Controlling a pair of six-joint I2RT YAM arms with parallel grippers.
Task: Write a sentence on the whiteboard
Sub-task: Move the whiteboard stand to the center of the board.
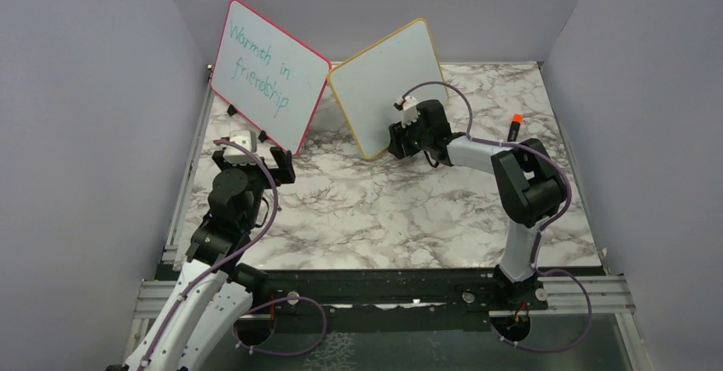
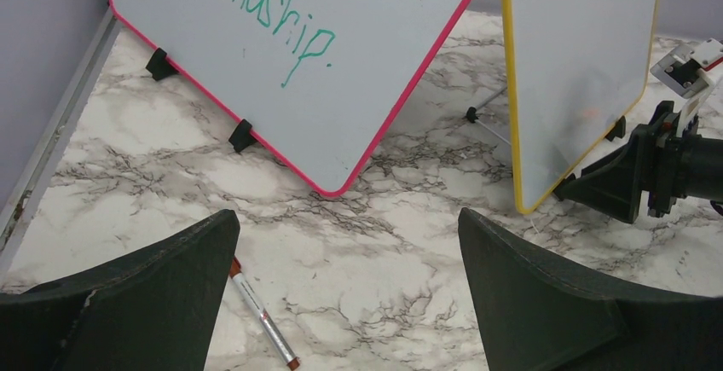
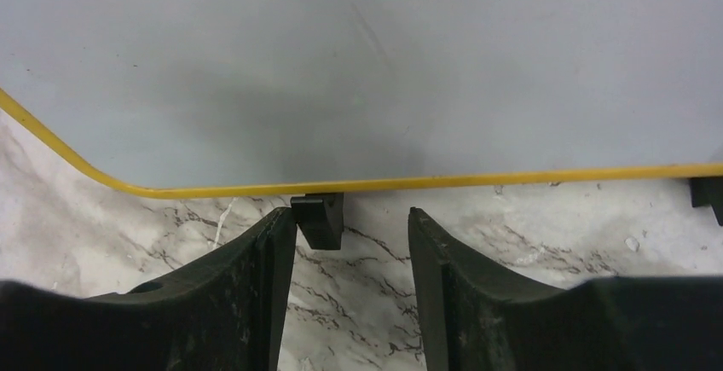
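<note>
The whiteboard (image 1: 388, 85) with the yellow-orange frame stands tilted at the back middle, and its face is blank; no sentence shows on it. It also shows in the left wrist view (image 2: 580, 64) and fills the right wrist view (image 3: 358, 64). My right gripper (image 1: 399, 142) is open and empty, its jaws (image 3: 354, 222) close to the board's lower edge, beside a black foot (image 3: 318, 217). My left gripper (image 1: 253, 159) is wide open and empty (image 2: 349, 226) above the marble table. A marker (image 2: 260, 315) with brownish-red ends lies on the table by the left finger.
A pink-red-framed board (image 1: 268, 72) with teal writing leans at the back left, also in the left wrist view (image 2: 298, 47). An orange-capped marker (image 1: 514, 126) sits behind the right arm. Grey walls enclose the table on three sides.
</note>
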